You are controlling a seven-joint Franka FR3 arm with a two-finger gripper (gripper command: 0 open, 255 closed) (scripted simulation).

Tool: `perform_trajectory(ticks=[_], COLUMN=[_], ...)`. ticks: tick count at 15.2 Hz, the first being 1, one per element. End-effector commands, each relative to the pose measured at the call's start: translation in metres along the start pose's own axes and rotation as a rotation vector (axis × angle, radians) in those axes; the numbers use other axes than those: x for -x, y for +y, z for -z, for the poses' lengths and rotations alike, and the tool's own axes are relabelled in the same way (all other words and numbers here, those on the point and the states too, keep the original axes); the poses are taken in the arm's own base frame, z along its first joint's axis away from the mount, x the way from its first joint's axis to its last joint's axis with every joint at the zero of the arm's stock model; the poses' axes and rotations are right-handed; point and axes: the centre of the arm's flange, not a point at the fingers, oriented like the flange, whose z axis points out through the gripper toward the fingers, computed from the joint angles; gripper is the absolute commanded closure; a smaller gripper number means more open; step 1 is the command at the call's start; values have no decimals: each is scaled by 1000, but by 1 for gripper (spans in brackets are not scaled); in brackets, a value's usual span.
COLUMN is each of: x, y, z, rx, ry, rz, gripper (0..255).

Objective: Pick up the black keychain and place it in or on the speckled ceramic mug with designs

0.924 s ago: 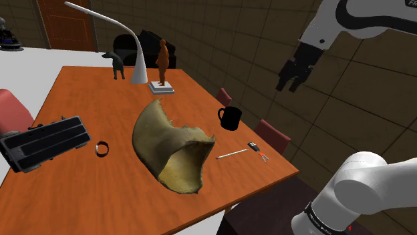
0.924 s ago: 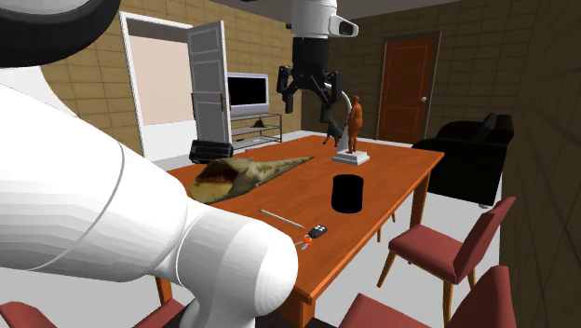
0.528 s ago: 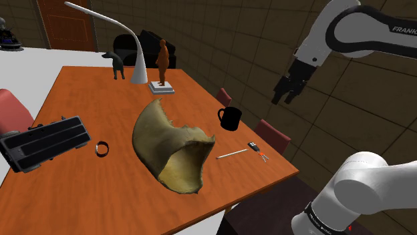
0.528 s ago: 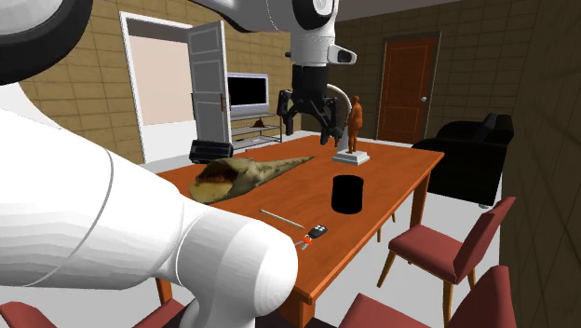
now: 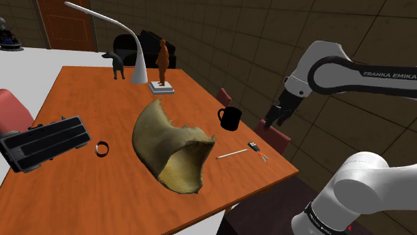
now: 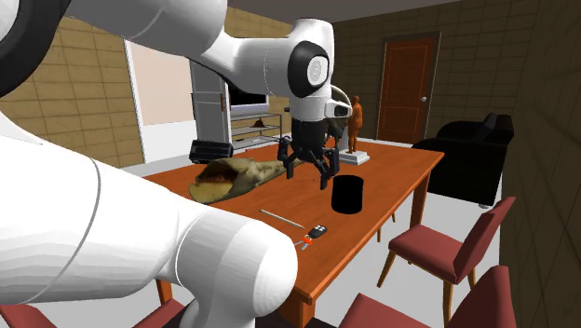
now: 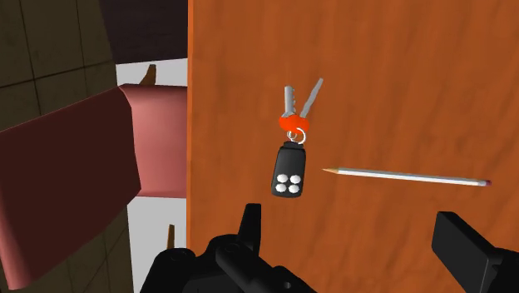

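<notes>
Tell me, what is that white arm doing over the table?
The arm's black gripper hovers open over a black keychain lying near the edge of the table, beside a pencil. Nothing is held yet. The keychain is meant for the dark mug standing further along the table.

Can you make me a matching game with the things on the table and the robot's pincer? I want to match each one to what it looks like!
Things:
1. keychain
2. pencil
3. mug
4. pincer

Descriptions:
A. open, up in the air
B. black, standing upright, has a handle
C. long and thin, lying flat
D. two silver keys with red heads on a silver ring

Pairs: 1-D, 2-C, 3-B, 4-A
</notes>
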Motion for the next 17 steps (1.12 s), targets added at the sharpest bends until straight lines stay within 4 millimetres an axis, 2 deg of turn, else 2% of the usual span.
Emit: perform_trajectory(ticks=[1, 7, 15, 17], x=[2, 13, 13, 13], y=[5, 17, 18, 18], z=[-26, -103, -144, -144], rx=[5, 21, 21, 21], ry=[6, 15, 15, 15], rz=[4, 16, 16, 16], gripper=[0, 0, 0, 0])
